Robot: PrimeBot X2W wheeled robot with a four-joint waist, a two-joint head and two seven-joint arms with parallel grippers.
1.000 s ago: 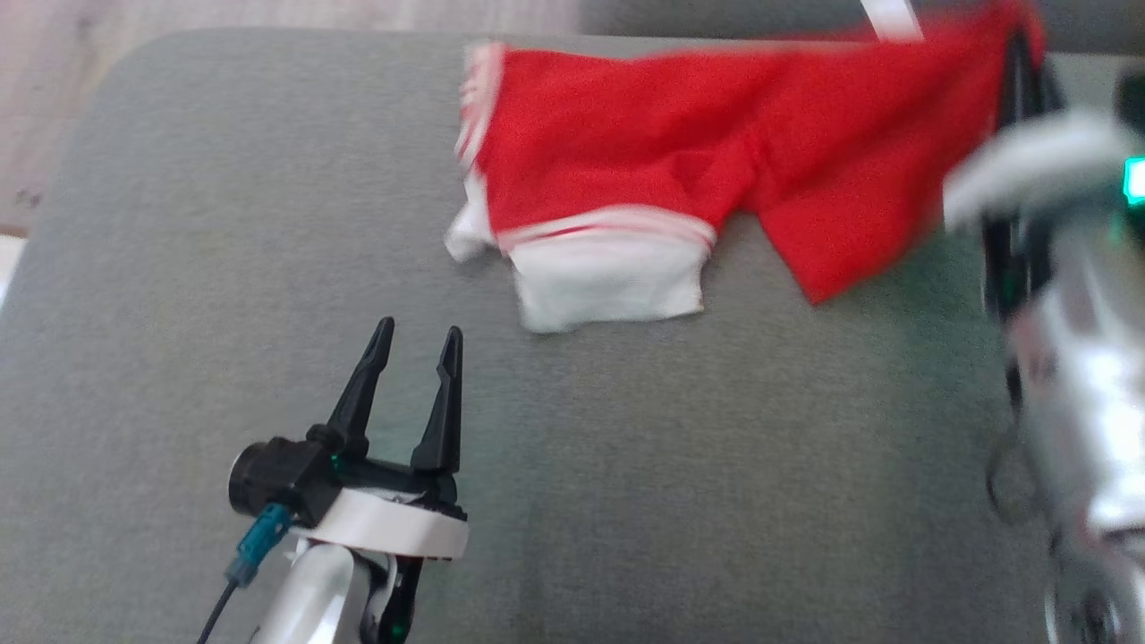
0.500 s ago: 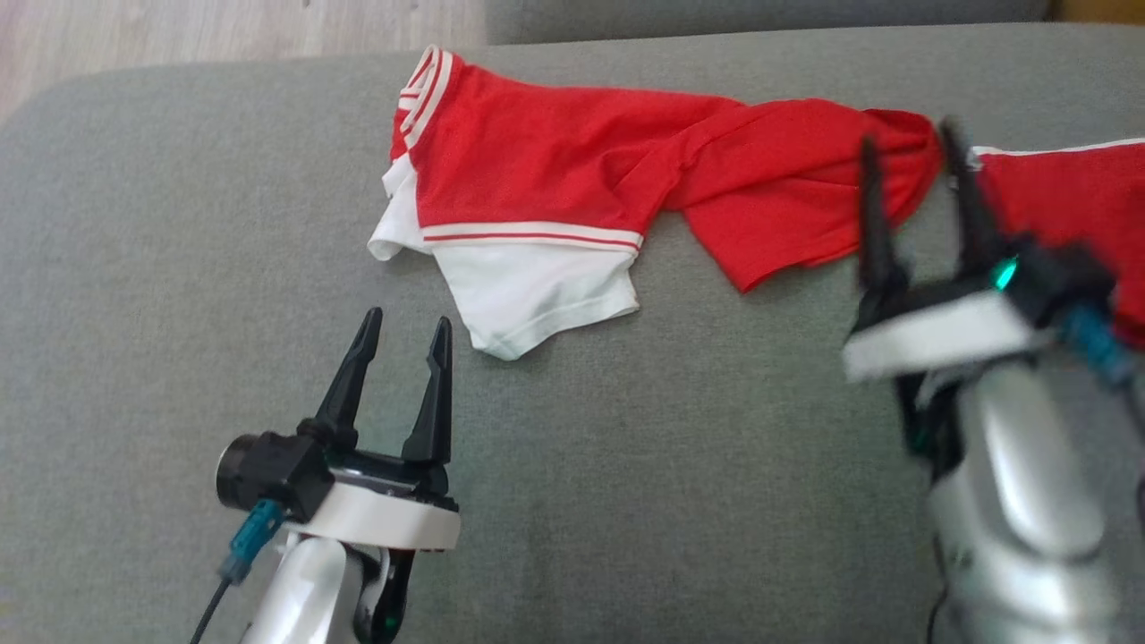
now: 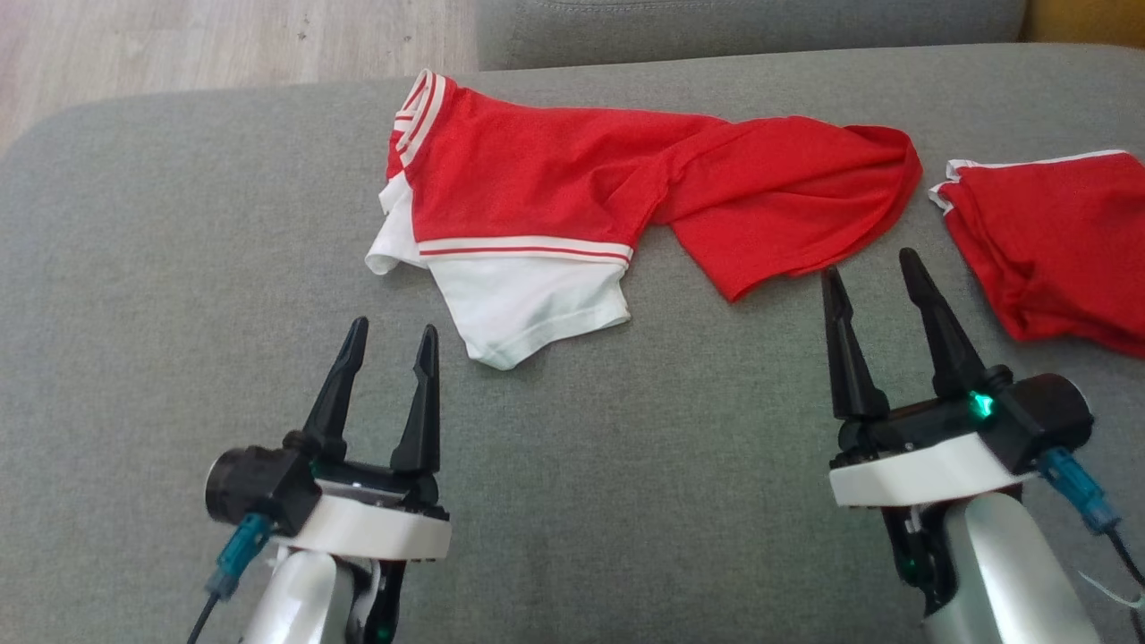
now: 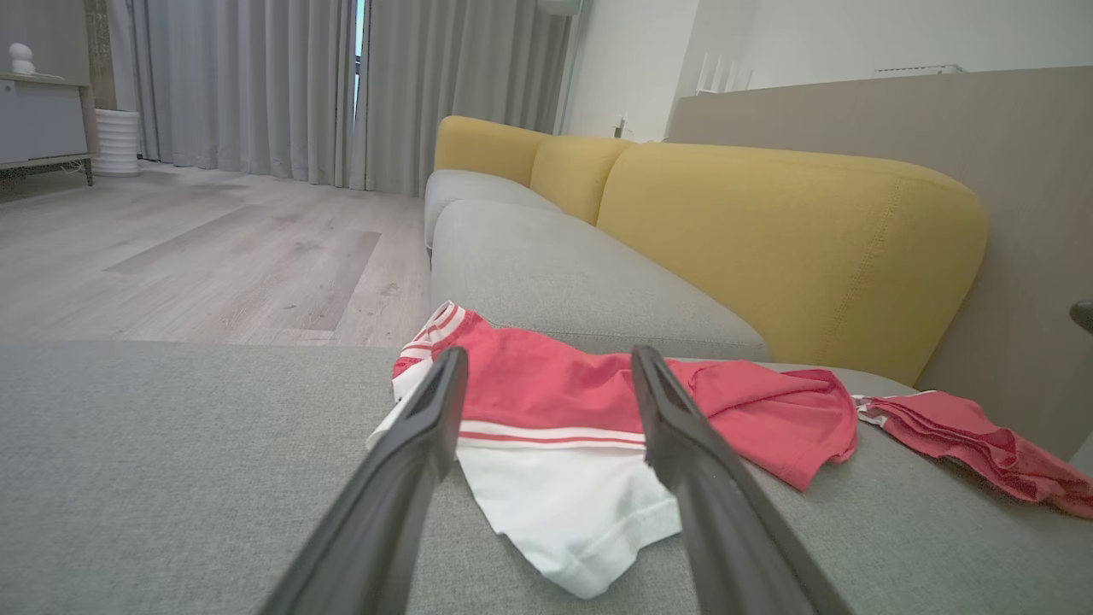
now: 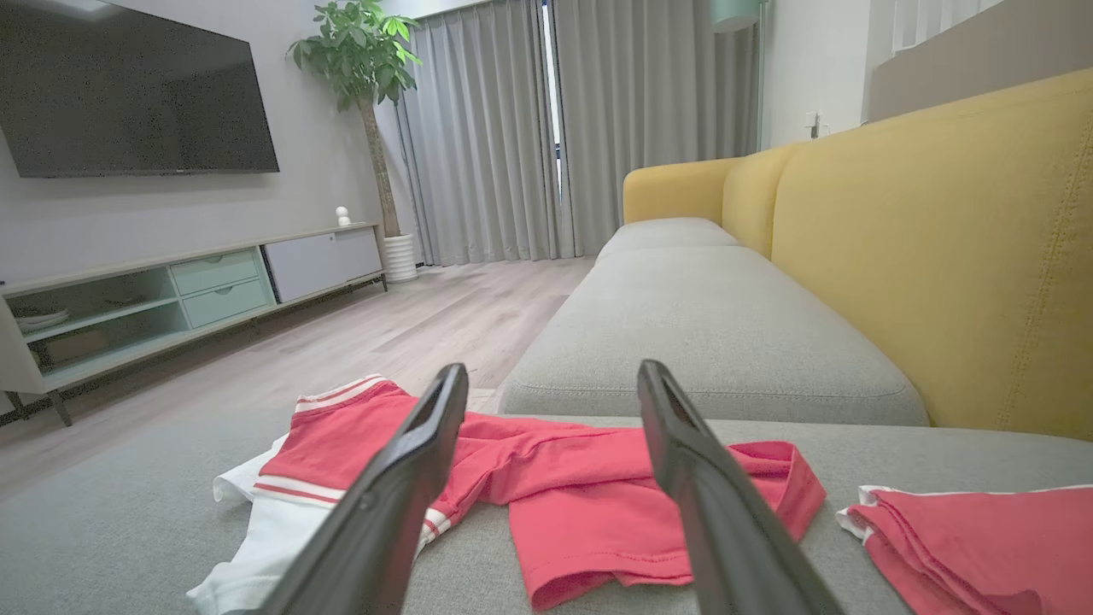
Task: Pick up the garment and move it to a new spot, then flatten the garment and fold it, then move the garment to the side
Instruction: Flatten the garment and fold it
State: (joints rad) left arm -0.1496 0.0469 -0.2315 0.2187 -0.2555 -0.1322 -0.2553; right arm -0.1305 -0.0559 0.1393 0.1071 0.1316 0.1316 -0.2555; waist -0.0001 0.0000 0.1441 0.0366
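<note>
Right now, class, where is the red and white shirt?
Head view: the shirt lies centre on the grey sofa seat, left of a second red garment.

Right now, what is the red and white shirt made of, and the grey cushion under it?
The red and white shirt looks like thin, matte sports cloth, maybe polyester: it lies limp, in soft wrinkles. The grey cushion looks like woven sofa fabric, probably over padding; it is matte, with a fine speckled weave.
</note>
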